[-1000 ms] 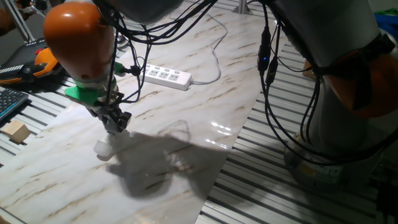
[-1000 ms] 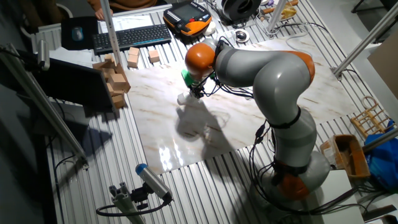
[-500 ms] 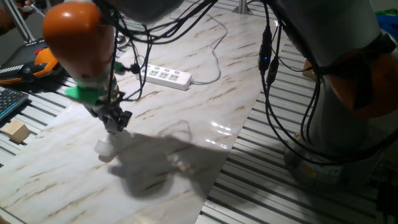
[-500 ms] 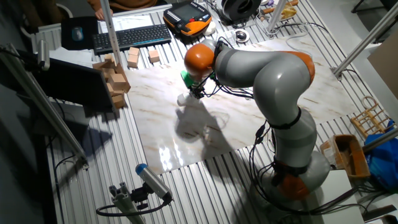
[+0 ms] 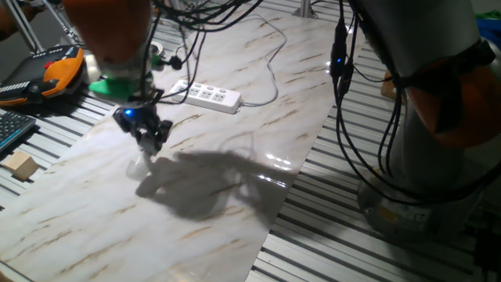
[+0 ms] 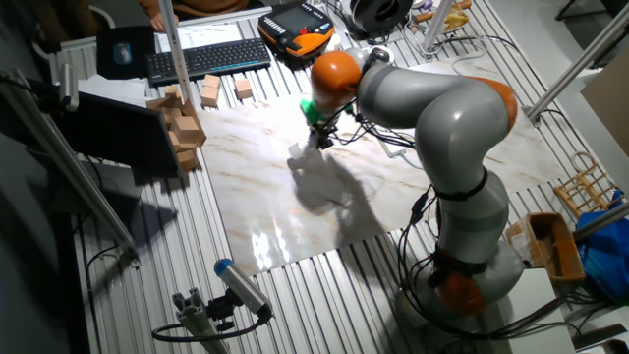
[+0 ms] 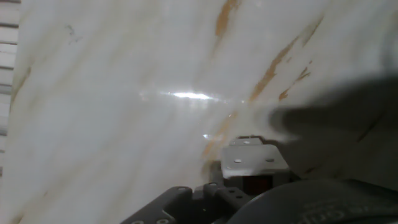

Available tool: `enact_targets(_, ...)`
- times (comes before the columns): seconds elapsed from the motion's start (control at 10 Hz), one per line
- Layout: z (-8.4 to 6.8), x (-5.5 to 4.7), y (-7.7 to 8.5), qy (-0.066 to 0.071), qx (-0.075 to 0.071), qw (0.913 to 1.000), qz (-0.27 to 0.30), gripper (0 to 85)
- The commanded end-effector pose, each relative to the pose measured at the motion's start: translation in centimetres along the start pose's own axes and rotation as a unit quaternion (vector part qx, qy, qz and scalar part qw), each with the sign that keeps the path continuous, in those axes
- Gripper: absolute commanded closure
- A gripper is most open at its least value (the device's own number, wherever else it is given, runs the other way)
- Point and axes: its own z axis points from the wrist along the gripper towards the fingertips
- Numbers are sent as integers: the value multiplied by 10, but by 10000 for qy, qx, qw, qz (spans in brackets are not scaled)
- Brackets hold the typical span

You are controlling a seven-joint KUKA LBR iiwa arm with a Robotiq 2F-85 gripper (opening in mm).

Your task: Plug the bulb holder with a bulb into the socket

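Observation:
My gripper (image 5: 147, 146) is shut on the white bulb holder (image 5: 142, 162), which hangs below the fingers just above the marble tabletop. The bulb at its lower end is blurred and I cannot tell it apart from the holder. The other fixed view shows the gripper (image 6: 314, 141) with the holder (image 6: 298, 152) at the table's left part. In the hand view the holder (image 7: 252, 159) shows as a white block right in front of the fingers. The socket (image 5: 205, 95), a long white power strip with a white cable, lies flat behind and to the right of the gripper.
An orange and black pendant (image 5: 48, 72), a keyboard (image 5: 11, 129) and a wooden block (image 5: 20, 166) lie off the marble board's left edge. Black cables (image 5: 340, 94) hang from the arm. Several wooden blocks (image 6: 183, 126) are stacked by the board.
The gripper has risen and moved toward the power strip, carrying the white holder with it off its earlier spot on the marble. The arm's shadow shifted the same way.

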Motion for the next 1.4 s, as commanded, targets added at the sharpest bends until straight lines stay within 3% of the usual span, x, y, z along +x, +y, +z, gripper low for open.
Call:
enact_targets(0.0, -2, -10, -2, 1, 1, 10000, -95, 850)
enact_targets(0.3, -16, -47, -3, 131, -48, 9996, -258, 850)
enact_targets(0.6, -19, -71, -7, 16, -127, 9997, -213, 850)
enact_targets(0.8, -24, -91, -13, 146, -90, 9995, -278, 850)
enact_targets(1.1, -27, -99, -14, 291, -27, 9990, -337, 850)
enact_targets(1.2, -27, -99, -14, 273, -40, 9989, -391, 850)
enact_targets(1.3, -27, -99, -14, 160, -56, 9990, -408, 850)
